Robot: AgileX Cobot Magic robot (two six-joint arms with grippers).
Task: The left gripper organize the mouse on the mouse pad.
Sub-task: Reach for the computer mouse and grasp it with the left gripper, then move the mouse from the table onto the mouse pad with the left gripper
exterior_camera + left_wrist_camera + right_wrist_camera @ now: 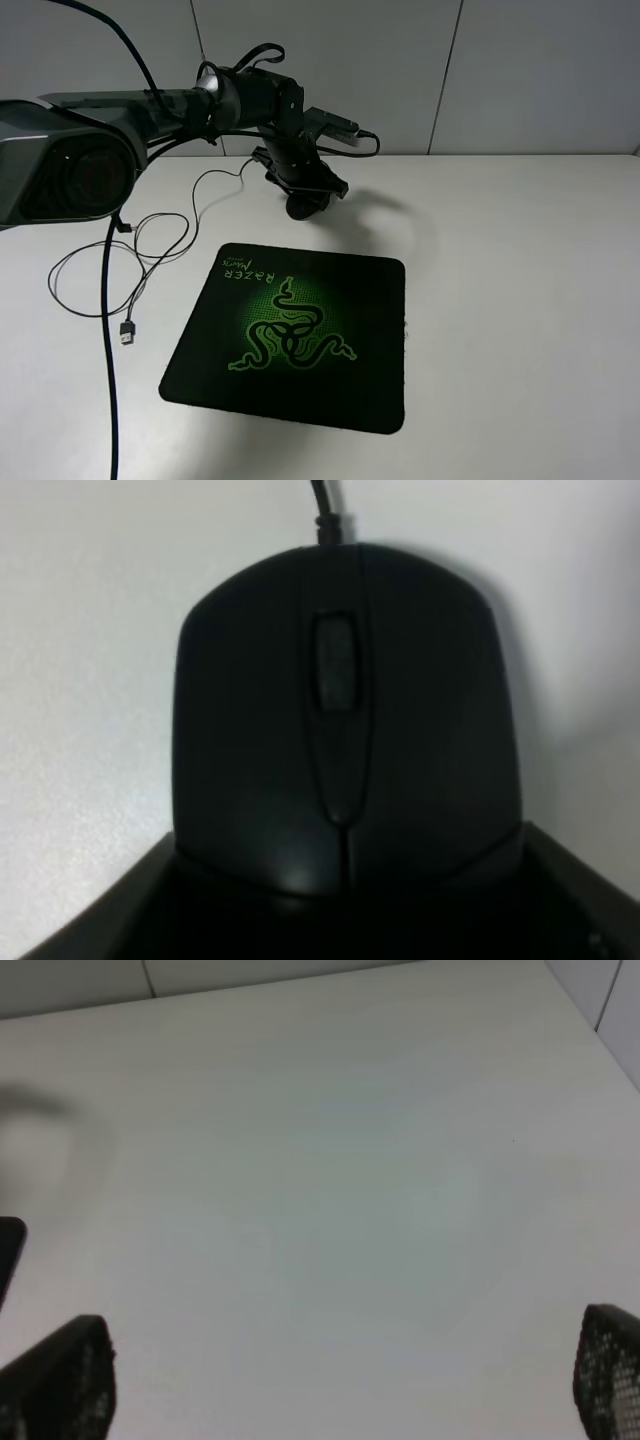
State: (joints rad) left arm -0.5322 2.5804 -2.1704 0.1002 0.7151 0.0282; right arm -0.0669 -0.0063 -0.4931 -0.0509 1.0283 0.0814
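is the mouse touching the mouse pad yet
Apart. The exterior high view shows the mouse beyond the far edge of the mouse pad, with a strip of bare white table between them.

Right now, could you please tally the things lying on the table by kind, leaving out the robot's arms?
Mouse: 1
Mouse pad: 1
Total: 2

Left gripper (307,198) low; right gripper (340,1385), jaws wide.
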